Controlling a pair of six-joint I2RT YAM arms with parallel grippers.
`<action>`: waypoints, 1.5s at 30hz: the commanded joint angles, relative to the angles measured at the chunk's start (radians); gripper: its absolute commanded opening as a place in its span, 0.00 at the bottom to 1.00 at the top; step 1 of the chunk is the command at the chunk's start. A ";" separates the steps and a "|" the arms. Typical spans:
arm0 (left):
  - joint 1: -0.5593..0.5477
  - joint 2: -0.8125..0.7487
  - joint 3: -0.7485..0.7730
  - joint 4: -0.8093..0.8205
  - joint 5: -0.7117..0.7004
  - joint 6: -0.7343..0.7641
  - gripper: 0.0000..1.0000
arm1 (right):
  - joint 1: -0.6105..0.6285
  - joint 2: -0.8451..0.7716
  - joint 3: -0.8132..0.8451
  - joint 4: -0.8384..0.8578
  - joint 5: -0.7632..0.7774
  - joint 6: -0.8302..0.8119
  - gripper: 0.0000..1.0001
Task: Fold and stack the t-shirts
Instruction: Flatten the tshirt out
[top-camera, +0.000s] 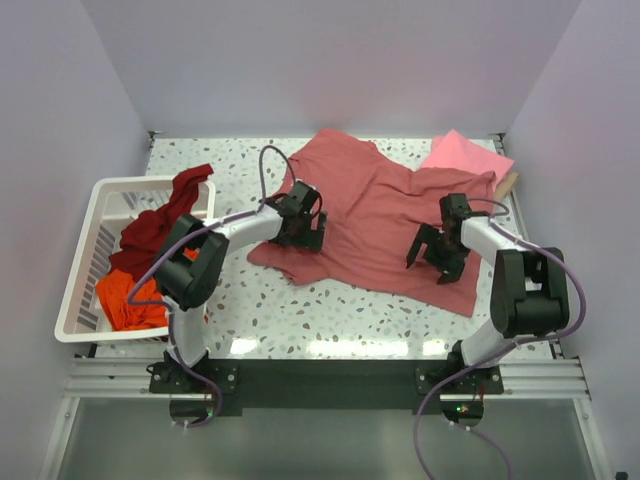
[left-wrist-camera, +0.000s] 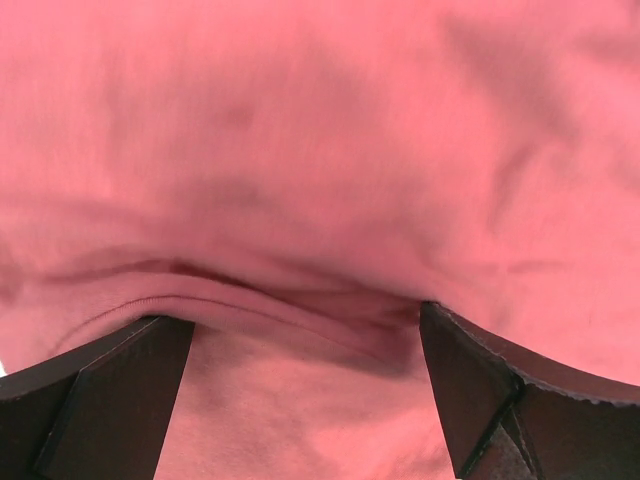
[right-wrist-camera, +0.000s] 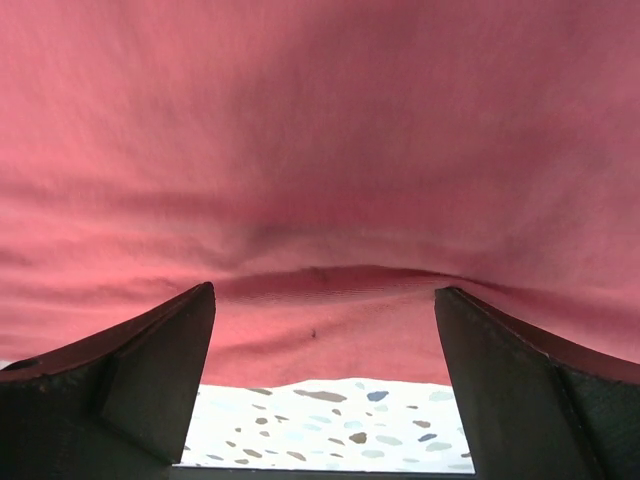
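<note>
**Rose-red shirt spread out, both claws poised at the hem, no grip yet**

The left gripper (top-camera: 308, 238) has its jaws wide apart with nothing clamped. The right gripper (top-camera: 430, 262) is the same, apart and empty.

The rose-red t-shirt (top-camera: 375, 205) lies flat under both claws and runs away from them toward the far wall. In the left wrist view a raised hem ridge crosses between the fingers. In the right wrist view the hem edge sits between the fingers, with bare table (top-camera: 330, 320) just on the near side of them.

Step, as I judge it: pre-grasp for the first fold. The next move calls for both claws, already down on the cloth, to slide it toward the far wall while still open, then pinch only the top layers, and lift evenly. An uneven lift would likely skew the fold.

The cloth is a soft matte knit, limp, with shallow wrinkles and a stitched hem. The table is hard, glossy speckled stone-look.

The other shirts:
- The bright pink t-shirt (top-camera: 465, 155), a flat folded rectangle, is beyond the right claw.
- The maroon t-shirt (top-camera: 160, 215) is crumpled and draped over the rim of the white slatted basket (top-camera: 80, 255), well outboard of the left claw.
- The orange t-shirt (top-camera: 130, 295) is bunched inside the basket.
</note>
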 joint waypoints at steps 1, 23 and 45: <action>0.010 0.073 0.137 0.045 0.046 0.065 1.00 | -0.052 0.061 0.092 0.017 0.024 -0.031 0.95; 0.091 -0.286 -0.218 0.017 -0.180 -0.064 0.91 | -0.084 -0.003 0.205 -0.041 -0.091 -0.031 0.94; 0.148 -0.194 -0.277 0.111 -0.204 -0.035 0.65 | -0.110 -0.358 0.081 -0.230 -0.009 -0.034 0.96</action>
